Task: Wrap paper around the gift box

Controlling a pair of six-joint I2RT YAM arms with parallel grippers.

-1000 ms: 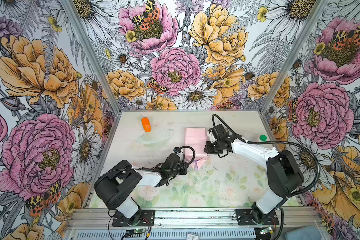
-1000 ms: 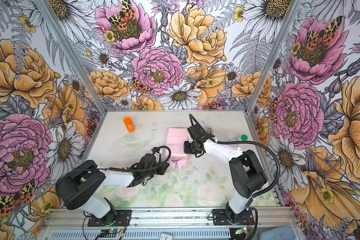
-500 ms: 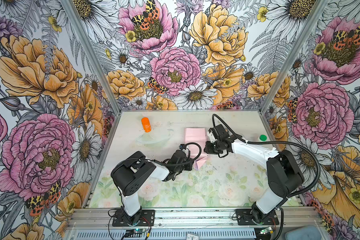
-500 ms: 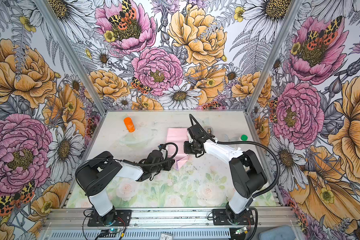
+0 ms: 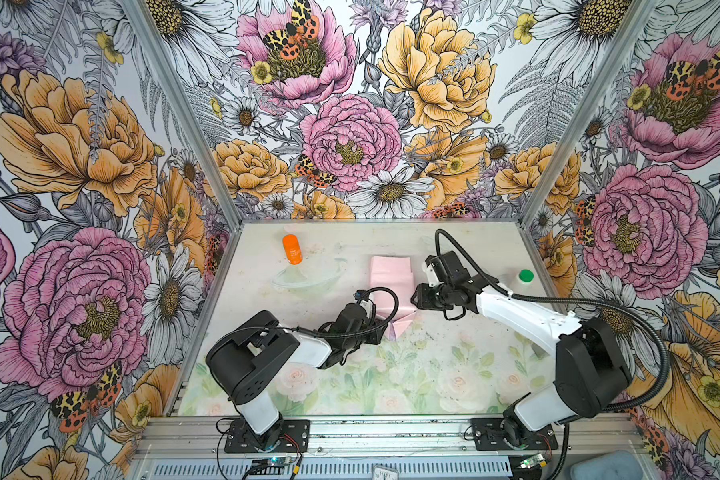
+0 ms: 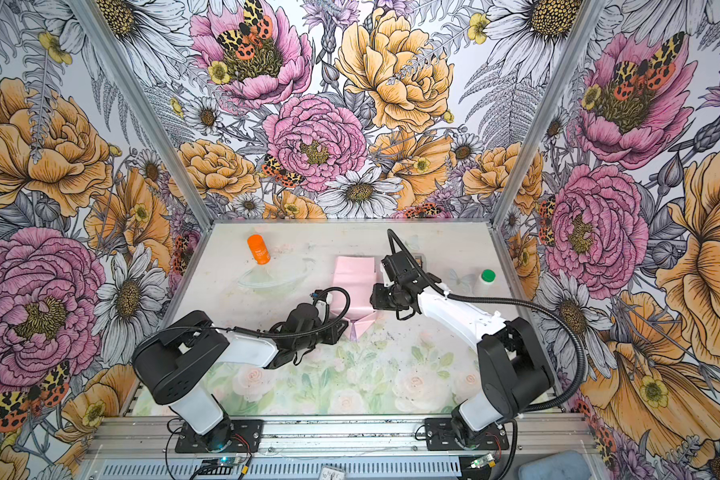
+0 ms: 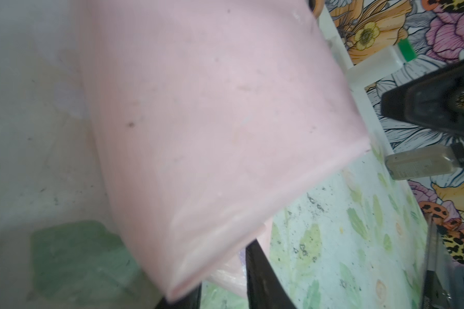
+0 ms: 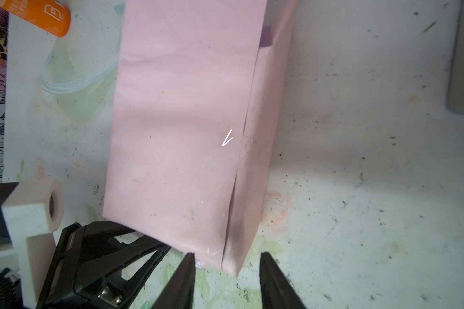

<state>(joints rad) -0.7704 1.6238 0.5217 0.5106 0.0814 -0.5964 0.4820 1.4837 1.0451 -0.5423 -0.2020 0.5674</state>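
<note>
While the paper lies folded pink side out on the table, the right gripper stands partly open above the sheet's nearest corner. The left gripper is likewise parted astride another corner; whether it touches is unclear.

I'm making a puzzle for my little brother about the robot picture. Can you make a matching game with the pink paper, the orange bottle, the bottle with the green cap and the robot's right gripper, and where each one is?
Things:
1. paper
2. orange bottle
3. green-capped bottle
4. right gripper

Places or states:
A. near the right edge of the table
B. open, at a corner of the paper
C. in the middle, pale pink side up
D. at the back left of the table

Pairs: 1-C, 2-D, 3-A, 4-B.
</note>
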